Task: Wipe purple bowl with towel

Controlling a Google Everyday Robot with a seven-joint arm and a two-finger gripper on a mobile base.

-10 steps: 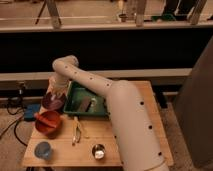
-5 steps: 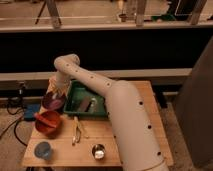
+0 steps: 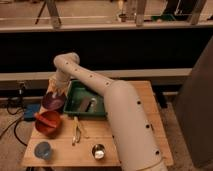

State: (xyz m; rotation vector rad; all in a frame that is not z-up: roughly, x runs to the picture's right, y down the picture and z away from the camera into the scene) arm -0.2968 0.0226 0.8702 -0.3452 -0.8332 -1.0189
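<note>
While the white arm reaches from the lower right across the wooden table (image 3: 130, 90) and bends at its elbow near the top left, the gripper (image 3: 56, 90) hangs low over the far rim of the purple bowl (image 3: 52, 102), at the table's left edge. A pale patch at the gripper's tip may be the towel (image 3: 53, 89), but it cannot be told apart from the fingers — the gripper is shut, though I cannot tell whether it is holding anything thin. Against the picture from half a second ago, almost nothing differs: the elbow sits in the same place, the gripper is over the same side of the bowl, and any shift is too slight to make out. The bowl lies just left of the green tray (image 3: 75, 107), touching or nearly so. The orange-red bowl (image 3: 48, 123) sits just in front of it, where it was before — the blue cup (image 3: 43, 149) and the small metal cup (image 3: 98, 150) likewise unmoved near the front edge.
</note>
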